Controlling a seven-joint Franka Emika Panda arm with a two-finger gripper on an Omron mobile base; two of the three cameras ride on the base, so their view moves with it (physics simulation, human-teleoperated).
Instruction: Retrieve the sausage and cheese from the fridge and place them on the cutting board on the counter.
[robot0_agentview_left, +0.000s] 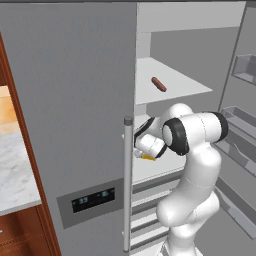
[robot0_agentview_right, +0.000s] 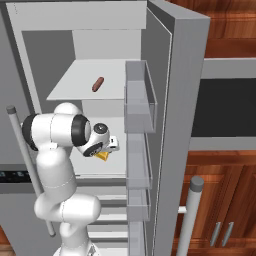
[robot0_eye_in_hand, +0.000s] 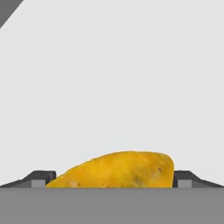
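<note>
The fridge (robot0_agentview_left: 75, 100) stands with its right door swung open. The reddish-brown sausage (robot0_agentview_left: 159, 84) (robot0_agentview_right: 98, 84) lies alone on the upper white shelf. One shelf lower sits the yellow cheese (robot0_agentview_left: 148, 157) (robot0_agentview_right: 103, 156) (robot0_eye_in_hand: 118, 168). My gripper (robot0_agentview_left: 145, 155) (robot0_agentview_right: 107, 149) (robot0_eye_in_hand: 114, 178) reaches into that shelf and is open, one fingertip (robot0_eye_in_hand: 41, 178) on each side of the wedge. A strip of marbled counter (robot0_agentview_left: 12, 170) shows at the far left. Above it is a tan patch that I cannot tell to be the cutting board.
The open door (robot0_agentview_right: 170, 125) with its clear bins (robot0_agentview_right: 137, 100) stands close to the right of my arm. The shut left door carries a long bar handle (robot0_agentview_left: 128, 185) and a dark display panel (robot0_agentview_left: 92, 199). Wooden cabinets (robot0_agentview_right: 220, 200) lie beyond the open door.
</note>
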